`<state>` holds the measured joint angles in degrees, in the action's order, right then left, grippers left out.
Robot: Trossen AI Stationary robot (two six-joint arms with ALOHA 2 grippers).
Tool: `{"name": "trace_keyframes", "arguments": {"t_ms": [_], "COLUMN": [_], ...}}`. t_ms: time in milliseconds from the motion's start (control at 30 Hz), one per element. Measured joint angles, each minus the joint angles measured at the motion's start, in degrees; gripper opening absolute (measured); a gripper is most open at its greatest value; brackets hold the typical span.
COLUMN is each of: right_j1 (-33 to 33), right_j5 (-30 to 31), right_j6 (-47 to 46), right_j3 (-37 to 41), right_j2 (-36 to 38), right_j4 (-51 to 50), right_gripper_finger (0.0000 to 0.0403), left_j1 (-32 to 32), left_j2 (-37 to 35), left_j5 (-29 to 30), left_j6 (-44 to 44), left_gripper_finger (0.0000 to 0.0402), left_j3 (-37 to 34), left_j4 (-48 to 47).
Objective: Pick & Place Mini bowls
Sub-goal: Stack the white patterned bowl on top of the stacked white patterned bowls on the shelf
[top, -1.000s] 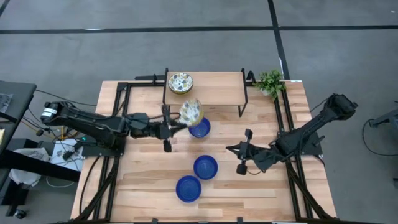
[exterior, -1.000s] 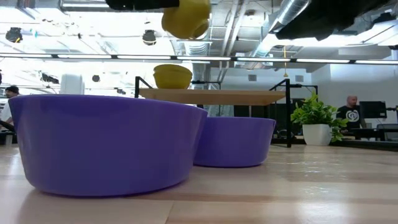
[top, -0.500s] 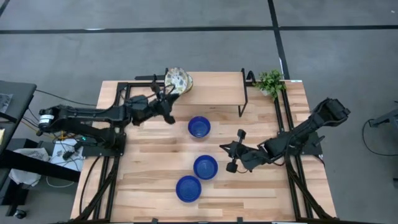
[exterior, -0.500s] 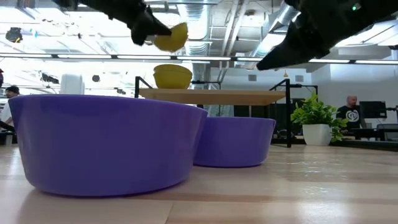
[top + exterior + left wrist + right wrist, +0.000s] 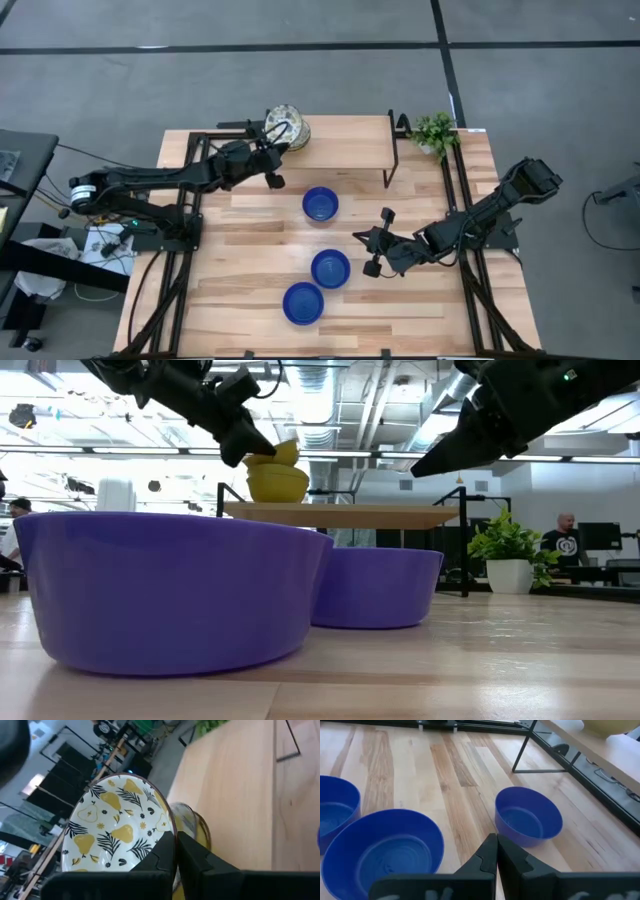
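My left gripper (image 5: 272, 140) is shut on a cream mini bowl with a yellow pear pattern inside (image 5: 117, 830) and holds it over the raised wooden shelf (image 5: 345, 140). Just below it, a stack of two patterned bowls (image 5: 195, 827) rests on the shelf; in the low view all show yellow outsides, the held one (image 5: 282, 452) above the others (image 5: 278, 483). Three blue mini bowls (image 5: 320, 205), (image 5: 330, 268), (image 5: 303, 303) stand on the table. My right gripper (image 5: 365, 242) is shut and hovers right of the middle blue bowl. My left gripper pinches the patterned bowl by its rim (image 5: 171, 826), one finger (image 5: 162, 851) inside and one (image 5: 197, 854) outside. The fingers come slanting down from the table's left. The bowl is tilted, and whether it touches the bowls below cannot be told.
A small potted plant (image 5: 435, 130) stands at the far right corner beside the shelf's black metal leg (image 5: 392, 165). Black frame rails run along both table sides. People and desks show in the room beyond (image 5: 565, 540).
My left gripper carried the patterned bowl from above the far blue bowl toward the far edge and down, to just over the bowls on the shelf. My right gripper shifted a little toward the blue bowls and lowered, then stayed still.
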<state>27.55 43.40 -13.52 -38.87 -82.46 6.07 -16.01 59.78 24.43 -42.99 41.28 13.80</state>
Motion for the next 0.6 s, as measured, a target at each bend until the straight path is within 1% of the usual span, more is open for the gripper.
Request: {"name": "trace_keyframes", "arguments": {"t_ms": [100,300,600], "right_j1": [0.0,0.0,0.0], "right_j5": [0.0,-0.1,-0.1], "right_j6": [0.0,0.0,0.0], "right_j3": [0.0,0.0,0.0], "right_j2": [0.0,0.0,0.0], "right_j4": [0.0,0.0,0.0], "right_gripper_finger": [0.0000,0.0000,0.0000], "left_j1": [0.3,0.6,0.6], "left_j2": [0.5,0.6,0.6], "left_j5": [0.2,0.2,-0.7], "left_j6": [0.2,0.3,0.4], "left_gripper_finger": [0.0010,0.0011,0.0035], "left_j3": [0.0,0.0,0.0], "left_j4": [-1.4,-1.4,-1.3]}}
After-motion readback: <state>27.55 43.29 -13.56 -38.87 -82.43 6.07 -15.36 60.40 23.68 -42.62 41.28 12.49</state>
